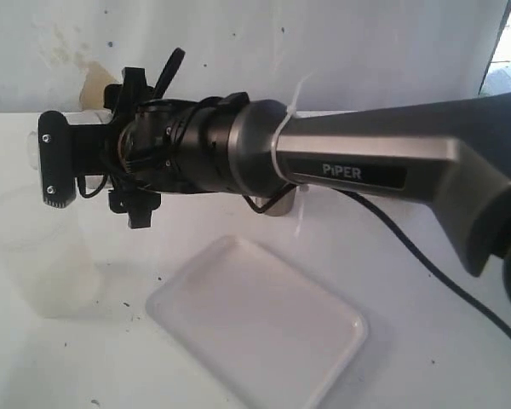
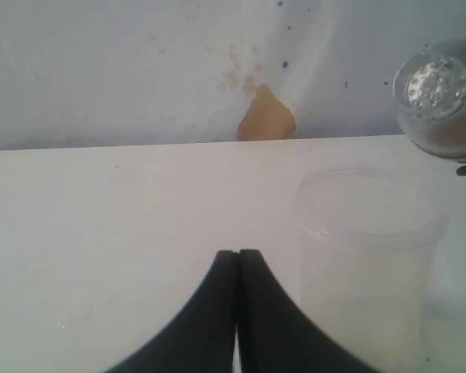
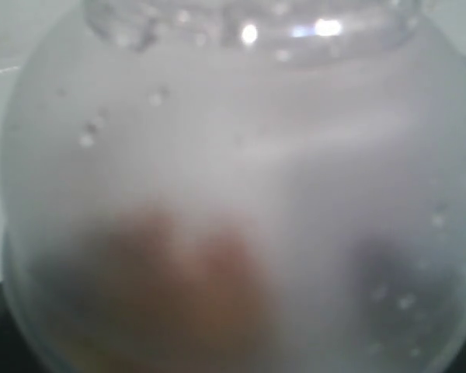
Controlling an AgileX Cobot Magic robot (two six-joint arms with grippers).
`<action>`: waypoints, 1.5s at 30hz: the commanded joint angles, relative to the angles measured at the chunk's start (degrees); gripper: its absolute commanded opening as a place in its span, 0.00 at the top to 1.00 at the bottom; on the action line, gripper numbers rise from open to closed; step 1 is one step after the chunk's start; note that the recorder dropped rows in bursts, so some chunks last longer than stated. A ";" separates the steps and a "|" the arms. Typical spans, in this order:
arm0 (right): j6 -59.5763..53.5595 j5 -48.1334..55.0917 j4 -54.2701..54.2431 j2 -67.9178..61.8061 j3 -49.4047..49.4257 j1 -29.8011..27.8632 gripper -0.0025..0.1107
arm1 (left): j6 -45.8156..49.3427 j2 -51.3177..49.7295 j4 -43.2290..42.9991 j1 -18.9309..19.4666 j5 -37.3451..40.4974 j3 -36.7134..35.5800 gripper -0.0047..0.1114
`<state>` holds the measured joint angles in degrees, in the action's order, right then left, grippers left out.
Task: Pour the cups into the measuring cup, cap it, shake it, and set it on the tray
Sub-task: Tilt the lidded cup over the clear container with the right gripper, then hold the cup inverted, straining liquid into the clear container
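My right arm reaches across to the left, and its gripper [image 1: 44, 160] holds the frosted plastic cup [image 1: 28, 141]. The cup is held tipped on its side above the measuring cup [image 1: 38, 256]. This frosted cup [image 3: 233, 186] fills the right wrist view and hides the jaws. From the left wrist view I see its round bottom [image 2: 435, 89] up beside the clear measuring cup [image 2: 365, 256]. My left gripper [image 2: 237, 258] is shut on nothing, well above the bare table. The white tray [image 1: 255, 328] lies at the front middle. A sliver of the steel tumbler [image 1: 283, 204] shows under the right arm.
A brown patch [image 2: 266, 118] sits at the foot of the back wall; I cannot tell whether it is a cup or a stain. A black cable [image 1: 426, 264] trails from the right arm across the table to the right of the tray.
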<state>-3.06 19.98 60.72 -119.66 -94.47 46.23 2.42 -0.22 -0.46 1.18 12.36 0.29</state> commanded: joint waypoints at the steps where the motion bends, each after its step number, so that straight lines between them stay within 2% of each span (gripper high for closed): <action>1: -0.16 -0.78 4.34 -0.80 -2.27 -0.05 0.98 | -0.42 0.22 -0.02 0.05 -0.70 -0.29 0.96; 8: -0.16 -0.80 11.54 -1.66 -2.39 -0.05 0.98 | -0.42 0.22 -0.02 0.05 -0.70 -0.29 0.96; 26: -0.16 -0.72 17.67 -1.84 -4.27 -0.05 0.98 | -0.42 0.22 -0.02 0.05 -0.70 -0.29 0.96; 45: 0.08 -0.72 34.18 -1.84 -4.27 -0.05 0.98 | -0.42 0.22 -0.02 0.05 -0.70 -0.29 0.96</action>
<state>-3.06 18.90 92.12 -122.56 -97.96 46.23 2.42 -0.22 -0.46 1.18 12.36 0.29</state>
